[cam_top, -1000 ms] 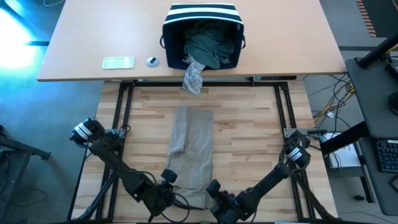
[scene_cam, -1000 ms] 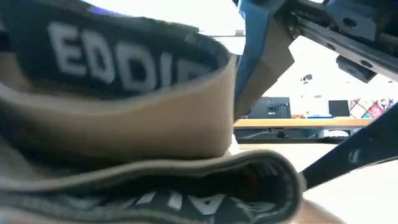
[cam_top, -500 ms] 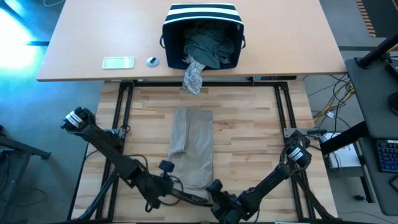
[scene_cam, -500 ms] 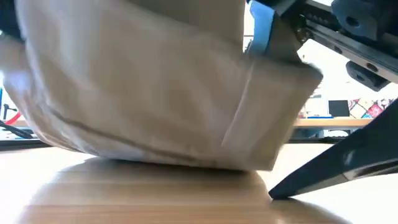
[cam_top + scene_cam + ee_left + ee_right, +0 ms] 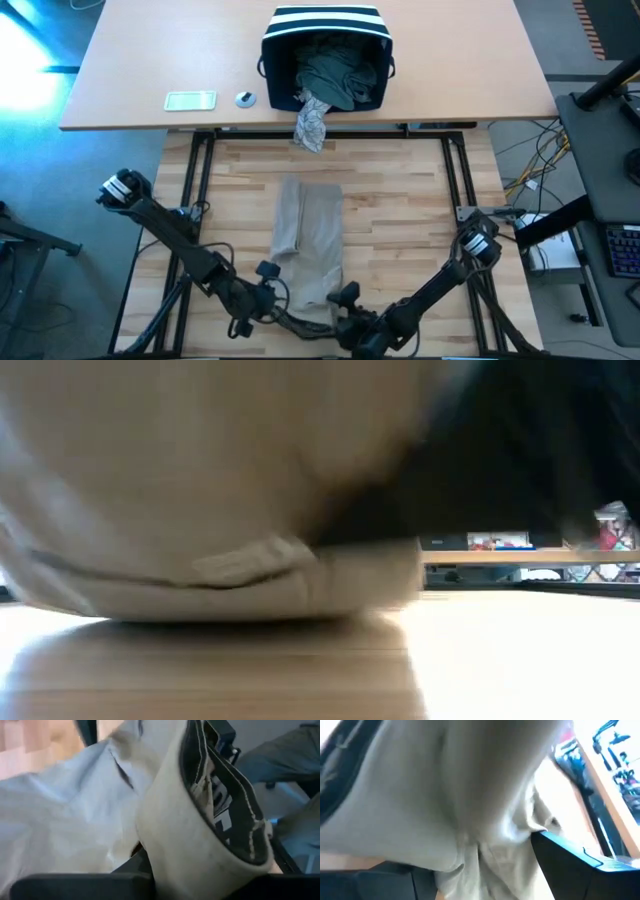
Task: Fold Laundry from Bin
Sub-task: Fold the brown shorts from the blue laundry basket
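A tan garment [image 5: 310,225] lies lengthwise on the wooden table [image 5: 400,230], far end flat, near end raised. My left gripper [image 5: 278,292] and my right gripper [image 5: 342,298] stand at that near end, the left nearly shut on it, the right wide open around its fold. In the left wrist view the waistband [image 5: 200,820] shows a dark inner band with white print. The low view is filled by the lifted tan cloth [image 5: 200,490]. The navy striped bin [image 5: 325,25] stands on the far desk, tipped toward the table with dark green laundry [image 5: 335,75] inside. A grey-white patterned piece [image 5: 311,122] hangs over its rim. My left gripper holds the garment's waistband at its left near corner [image 5: 165,865], pinched between the fingers, which slant down from the near left. Several layers are bunched there. The waistband stands up off the table. My right gripper has a gathered fold of the waistband end [image 5: 480,855] between its wide-set fingers [image 5: 580,855], coming from the near right. That corner is lifted; the cloth beyond sags slack.
A flat white device [image 5: 190,100] and a small round object [image 5: 245,98] lie on the far desk, left of the bin. Bare wood lies on both sides of the garment. Metal frame rails [image 5: 455,170] run along the table's sides.
Both grippers have gone up, tipping as they went, with the waistband end in their hold. The garment's near end has lifted off the table; its far end has stayed flat.
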You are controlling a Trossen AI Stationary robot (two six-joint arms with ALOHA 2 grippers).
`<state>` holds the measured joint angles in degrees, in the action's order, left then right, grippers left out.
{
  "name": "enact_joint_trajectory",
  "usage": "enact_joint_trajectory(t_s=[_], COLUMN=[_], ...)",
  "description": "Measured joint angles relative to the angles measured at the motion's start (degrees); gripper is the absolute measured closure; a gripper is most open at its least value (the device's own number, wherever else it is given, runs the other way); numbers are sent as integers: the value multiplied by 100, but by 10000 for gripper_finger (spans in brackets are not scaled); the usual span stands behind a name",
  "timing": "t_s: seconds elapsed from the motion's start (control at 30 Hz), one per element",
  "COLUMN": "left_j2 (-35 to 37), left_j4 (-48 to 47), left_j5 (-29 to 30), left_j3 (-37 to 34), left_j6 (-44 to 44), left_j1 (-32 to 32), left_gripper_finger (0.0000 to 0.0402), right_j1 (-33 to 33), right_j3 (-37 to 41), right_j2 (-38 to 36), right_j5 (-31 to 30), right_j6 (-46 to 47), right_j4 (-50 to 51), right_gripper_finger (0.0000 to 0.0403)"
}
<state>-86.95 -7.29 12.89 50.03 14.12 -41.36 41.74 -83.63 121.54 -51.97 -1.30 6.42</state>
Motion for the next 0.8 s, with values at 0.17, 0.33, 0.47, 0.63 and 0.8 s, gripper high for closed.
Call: enact_joint_trajectory(t_s=[0.17,0.33,0.47,0.63,0.8], left_j2=[-276,-332,-333,-307,-99], left_j4=[-166,-747,-908,-1518,-2417], left_j5=[-28,-6,4,77,401], left_j3=[233,501,568,671,809], left_j6=[-221,-242,-183,22,538], left_j1=[19,22,24,15,-178], left_gripper_finger=[329,317,293,251,210], right_j1=[-37,-75,-144,-301,-343], right_j3=[-4,-4,-4,-2,-4], right_j2=[-35,-79,-79,-79,-103], right_j5=[418,475,588,966,1003], right_j6=[-743,-574,-303,374,937], right_j4=[-658,-673,-672,-695,-660], right_gripper_finger=[122,123,145,224,355])
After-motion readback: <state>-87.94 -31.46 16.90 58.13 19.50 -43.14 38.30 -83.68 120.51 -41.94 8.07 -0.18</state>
